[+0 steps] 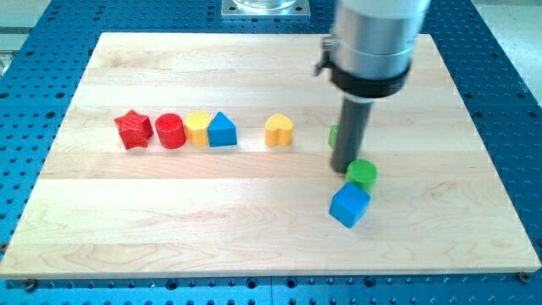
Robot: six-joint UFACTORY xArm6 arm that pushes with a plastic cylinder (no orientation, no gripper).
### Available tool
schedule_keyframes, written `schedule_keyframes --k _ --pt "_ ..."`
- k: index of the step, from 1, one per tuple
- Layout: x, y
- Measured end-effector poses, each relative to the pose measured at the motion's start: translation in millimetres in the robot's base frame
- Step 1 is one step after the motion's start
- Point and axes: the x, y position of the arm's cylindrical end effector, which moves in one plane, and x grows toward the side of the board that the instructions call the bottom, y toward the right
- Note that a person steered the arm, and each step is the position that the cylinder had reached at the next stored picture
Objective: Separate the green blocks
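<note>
My tip [342, 169] is down on the wooden board [85, 220], between the two green blocks. No claw on this rig, just a bare rod, so nothing to open or hold; it only shoves.

Landmark = green cylinder [362, 173]. My tip sits just to the view's left of it, touching or nearly so, can't tell which. The other green block [334, 134] is just up and to the view's left of the cylinder, mostly hidden behind the rod; only a sliver shows, shape unclear. A blue cube [349, 204] sits right below the cylinder toward the view's bottom, touching it or v. close. Further to the view's left of the cylinder, in a row: yellow heart [279, 130], then well apart a blue triangle [222, 130], yellow block [197, 129], red cylinder [170, 130], red star [134, 129].

Judgement: greens are near each other w/ only the rod between, so the split is barely begun. To do it well I'd push the cylinder toward the view's right, contact through its centre so it slides straight rather than rolling off my tip. Risk: blue cube drags along or deflects the cylinder. Alt: push the hidden green toward the view's top instead; plenty of board there, but avoid nudging the heart.
</note>
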Motion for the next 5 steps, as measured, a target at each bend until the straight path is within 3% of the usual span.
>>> schedule_keyframes --k 1,4,5 --pt "-19.4 28.5" --pt "-39.5 -8.3" --pt "-15.0 28.3"
